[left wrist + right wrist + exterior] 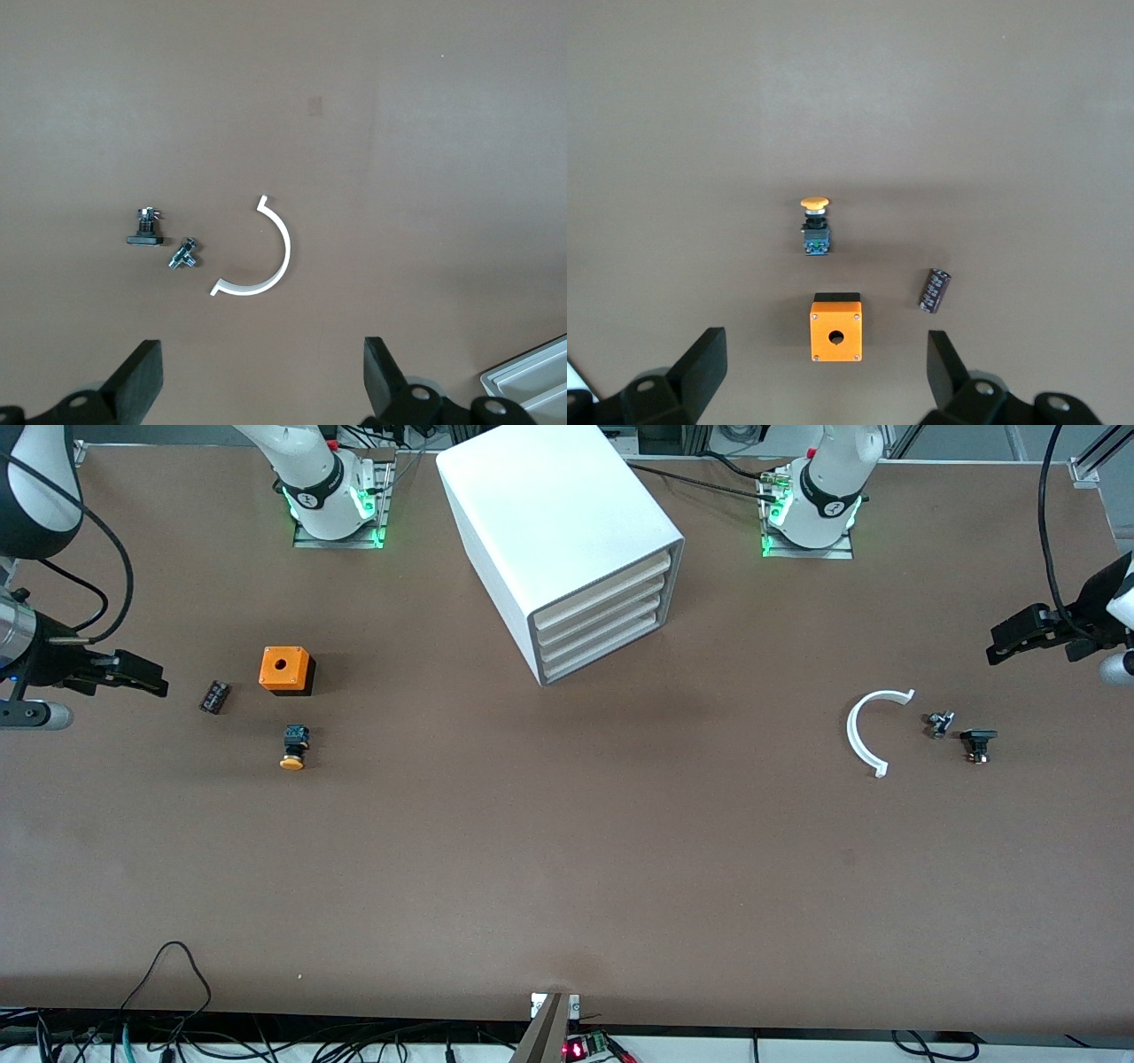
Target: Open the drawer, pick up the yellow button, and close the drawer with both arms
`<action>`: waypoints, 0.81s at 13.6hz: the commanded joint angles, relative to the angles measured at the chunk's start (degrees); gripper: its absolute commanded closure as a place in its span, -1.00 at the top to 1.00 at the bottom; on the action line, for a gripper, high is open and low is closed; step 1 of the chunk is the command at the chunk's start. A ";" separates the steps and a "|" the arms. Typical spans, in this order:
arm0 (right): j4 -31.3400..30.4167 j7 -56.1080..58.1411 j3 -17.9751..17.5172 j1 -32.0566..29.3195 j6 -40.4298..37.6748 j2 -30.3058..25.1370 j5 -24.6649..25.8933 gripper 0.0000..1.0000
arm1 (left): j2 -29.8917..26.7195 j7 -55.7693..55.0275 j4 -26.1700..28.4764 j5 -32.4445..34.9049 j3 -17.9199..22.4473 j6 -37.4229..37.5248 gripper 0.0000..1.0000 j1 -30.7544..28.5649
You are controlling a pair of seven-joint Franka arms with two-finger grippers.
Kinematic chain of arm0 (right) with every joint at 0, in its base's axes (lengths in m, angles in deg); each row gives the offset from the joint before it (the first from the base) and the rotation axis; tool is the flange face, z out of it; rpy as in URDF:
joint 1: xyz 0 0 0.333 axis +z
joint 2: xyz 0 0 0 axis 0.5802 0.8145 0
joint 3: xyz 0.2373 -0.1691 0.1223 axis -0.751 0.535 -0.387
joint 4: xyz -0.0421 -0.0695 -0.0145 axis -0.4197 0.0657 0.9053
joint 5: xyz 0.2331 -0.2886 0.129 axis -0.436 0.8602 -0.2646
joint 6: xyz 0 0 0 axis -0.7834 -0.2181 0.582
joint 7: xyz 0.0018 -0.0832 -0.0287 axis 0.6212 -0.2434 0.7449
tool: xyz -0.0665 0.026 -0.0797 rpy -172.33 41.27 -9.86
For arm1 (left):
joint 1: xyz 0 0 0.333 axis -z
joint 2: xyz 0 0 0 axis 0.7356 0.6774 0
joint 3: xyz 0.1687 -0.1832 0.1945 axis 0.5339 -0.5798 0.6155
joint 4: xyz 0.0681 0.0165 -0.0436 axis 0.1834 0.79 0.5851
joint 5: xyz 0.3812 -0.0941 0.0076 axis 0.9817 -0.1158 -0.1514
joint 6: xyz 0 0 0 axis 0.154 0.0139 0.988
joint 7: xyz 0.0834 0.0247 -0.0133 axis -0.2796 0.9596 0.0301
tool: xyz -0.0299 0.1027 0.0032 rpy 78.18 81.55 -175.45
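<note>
The white cabinet (558,522) stands mid-table between the two bases, and its top drawer (611,584) is shut flush like the three below it. The button (293,747) lies on its side on the bare table toward the right arm's end, orange cap pointing at the front camera; the right wrist view also shows the button (816,226). My right gripper (146,676) (826,372) hangs open and empty over the table at that end. At the other end my left gripper (1005,642) (263,381) hovers open, holding nothing.
An orange cube with a hole (284,670) (835,330) sits just farther from the front camera than the button, with a black cylinder (214,696) beside it. Toward the left arm's end lie a white arc (864,731) (266,257) and two small metal parts (940,724) (978,742).
</note>
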 commanded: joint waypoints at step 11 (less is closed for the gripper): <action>-11.62 -9.43 -0.96 0.01 5.71 -8.92 0.54 1.00 | -0.95 1.70 -1.06 -1.11 -0.54 2.72 1.00 0.68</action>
